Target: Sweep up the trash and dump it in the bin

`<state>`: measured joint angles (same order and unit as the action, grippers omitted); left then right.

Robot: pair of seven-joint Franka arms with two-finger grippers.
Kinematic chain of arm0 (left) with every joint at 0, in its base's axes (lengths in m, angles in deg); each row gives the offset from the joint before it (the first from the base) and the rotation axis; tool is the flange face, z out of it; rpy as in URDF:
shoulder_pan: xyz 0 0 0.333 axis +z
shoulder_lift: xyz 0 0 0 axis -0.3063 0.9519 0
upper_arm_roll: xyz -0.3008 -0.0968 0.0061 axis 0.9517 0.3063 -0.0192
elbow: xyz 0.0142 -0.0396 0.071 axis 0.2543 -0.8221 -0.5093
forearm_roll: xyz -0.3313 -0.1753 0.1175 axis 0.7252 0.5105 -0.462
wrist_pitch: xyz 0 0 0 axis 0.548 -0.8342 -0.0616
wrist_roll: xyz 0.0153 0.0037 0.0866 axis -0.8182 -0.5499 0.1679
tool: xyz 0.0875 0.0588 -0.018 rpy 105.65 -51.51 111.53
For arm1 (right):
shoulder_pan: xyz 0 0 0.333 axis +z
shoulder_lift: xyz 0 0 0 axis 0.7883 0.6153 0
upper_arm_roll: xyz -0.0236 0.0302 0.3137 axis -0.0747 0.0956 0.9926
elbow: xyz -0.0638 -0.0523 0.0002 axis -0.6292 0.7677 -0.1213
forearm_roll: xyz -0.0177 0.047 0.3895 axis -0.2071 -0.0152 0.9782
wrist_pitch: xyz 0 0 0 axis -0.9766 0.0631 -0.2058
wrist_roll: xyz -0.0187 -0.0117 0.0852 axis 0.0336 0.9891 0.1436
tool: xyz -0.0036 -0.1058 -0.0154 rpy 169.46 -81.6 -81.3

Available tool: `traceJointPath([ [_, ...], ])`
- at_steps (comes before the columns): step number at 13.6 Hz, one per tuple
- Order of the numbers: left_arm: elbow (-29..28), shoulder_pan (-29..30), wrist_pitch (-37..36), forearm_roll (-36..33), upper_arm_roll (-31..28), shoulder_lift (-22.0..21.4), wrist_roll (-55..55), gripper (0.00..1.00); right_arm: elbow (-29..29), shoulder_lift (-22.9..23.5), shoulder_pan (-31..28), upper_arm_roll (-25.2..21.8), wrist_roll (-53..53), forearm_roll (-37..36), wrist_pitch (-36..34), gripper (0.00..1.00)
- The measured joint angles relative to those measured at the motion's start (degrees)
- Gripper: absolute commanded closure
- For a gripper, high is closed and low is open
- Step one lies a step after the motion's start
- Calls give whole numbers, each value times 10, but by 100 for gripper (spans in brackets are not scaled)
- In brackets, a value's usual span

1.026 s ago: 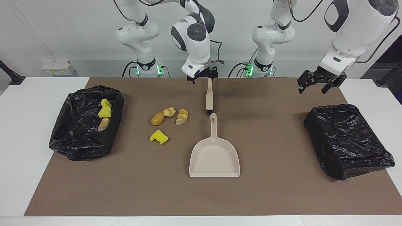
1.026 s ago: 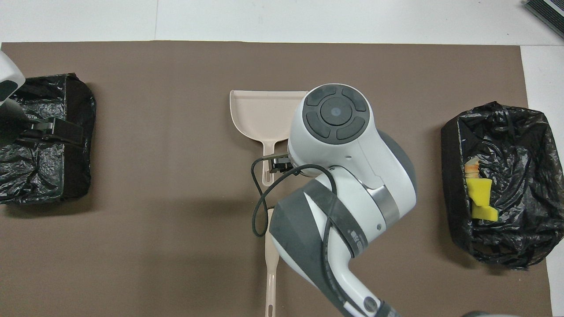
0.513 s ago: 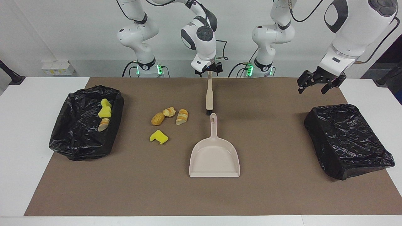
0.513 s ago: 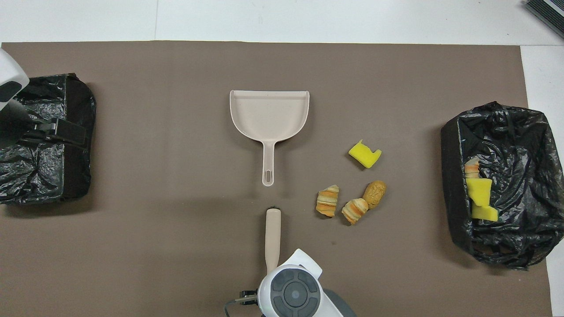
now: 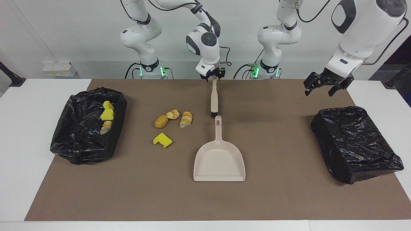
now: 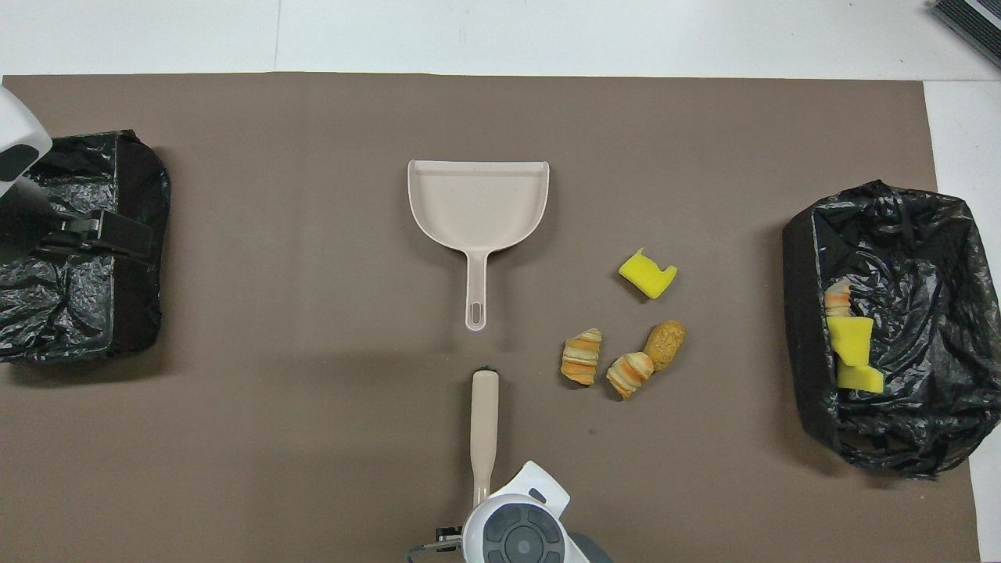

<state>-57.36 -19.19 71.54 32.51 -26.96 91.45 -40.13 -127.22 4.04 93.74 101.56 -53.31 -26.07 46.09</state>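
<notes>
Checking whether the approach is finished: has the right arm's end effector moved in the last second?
Yes. In the facing view the right end effector has shifted back toward the robots' side of the table, now at the tip of the brush handle, which lies unmoved.

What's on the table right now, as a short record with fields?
loose trash: three bread pieces and a yellow sponge chunk on the mat
brush: lying flat, handle end at the right hand
dustpan: lying flat, farther from the robots than the brush
bin at right arm's end: holds sponge chunks and bread
bin at left arm's end: no contents visible
left hand: open, waiting above that bin
</notes>
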Motion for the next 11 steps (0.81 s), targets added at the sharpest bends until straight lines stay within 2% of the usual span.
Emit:
traceJointPath([
  [1, 0, 0, 0, 0, 0, 0, 0, 0, 3, 0, -1, -1, 0, 0, 0, 66],
  [2, 0, 0, 0, 0, 0, 0, 0, 0, 6, 0, -1, -2, 0, 0, 0, 87],
  [3, 0, 0, 0, 0, 0, 0, 0, 0, 8, 0, -1, -2, 0, 0, 0, 100],
  [8, 0, 0, 0, 0, 0, 0, 0, 0, 11, 0, -1, -3, -1, -1, -2, 100],
  [9, 0, 0, 0, 0, 0, 0, 0, 0, 19, 0, -4, -5, -1, -4, -19, 100],
  [11, 0, 0, 0, 0, 0, 0, 0, 0, 60, -10, -33, -8, 0, -22, -98, 100],
])
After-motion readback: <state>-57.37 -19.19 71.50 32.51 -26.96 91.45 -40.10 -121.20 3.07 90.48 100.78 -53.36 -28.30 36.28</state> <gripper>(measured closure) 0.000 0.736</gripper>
